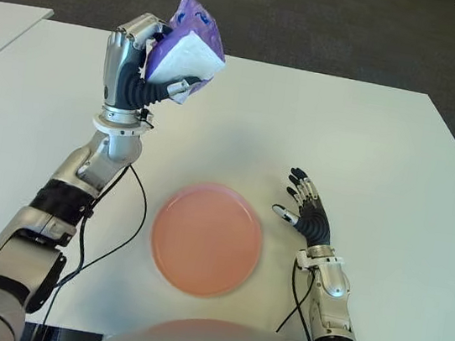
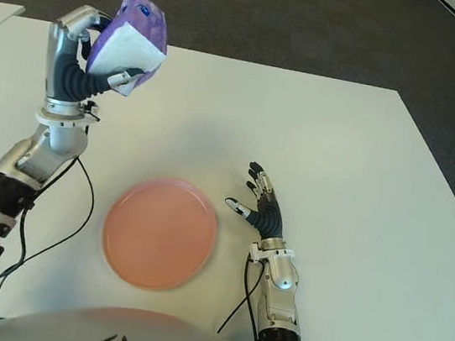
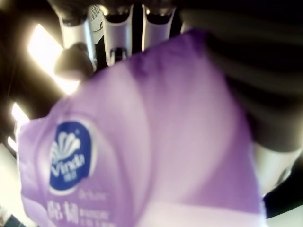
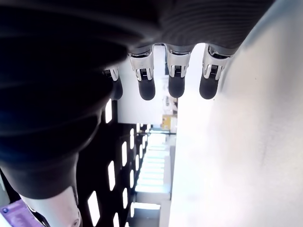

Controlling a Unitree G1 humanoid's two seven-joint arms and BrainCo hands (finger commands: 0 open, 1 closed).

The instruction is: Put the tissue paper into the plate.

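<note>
A: Entry, tissue pack. Where is it seen?

B: The tissue pack (image 1: 188,42), purple with a white face, is held aloft in the left hand (image 1: 141,61), well above the worktop (image 1: 366,148) and toward its far left part. It is tilted, with the white face turned toward the robot's head.

A: Grip noted?

B: The left hand is closed around the pack: the thumb is pressed under the lower edge, and the other fingers (image 3: 116,33) are wrapped over the back. In the left wrist view the purple wrapper with a blue round logo fills most of the frame, and three silver fingers are seen curled over its upper edge.

A: Plate?

B: The pink plate (image 1: 207,237) is set flat on the worktop close to the robot's body, nearer than the lifted pack and a little to its right. Nothing is seen in it. No contact between pack and plate is recorded; they are well apart.

A: Right hand?

B: The right hand (image 1: 308,209) is shown just to the right of the plate, with fingers spread and extended and nothing held. In the right wrist view four straight fingertips (image 4: 147,87) are seen. The palm is not touching the worktop.

A: Other items?

B: A black cable (image 1: 121,232) is trailed from the left forearm across the worktop, left of the plate.
</note>
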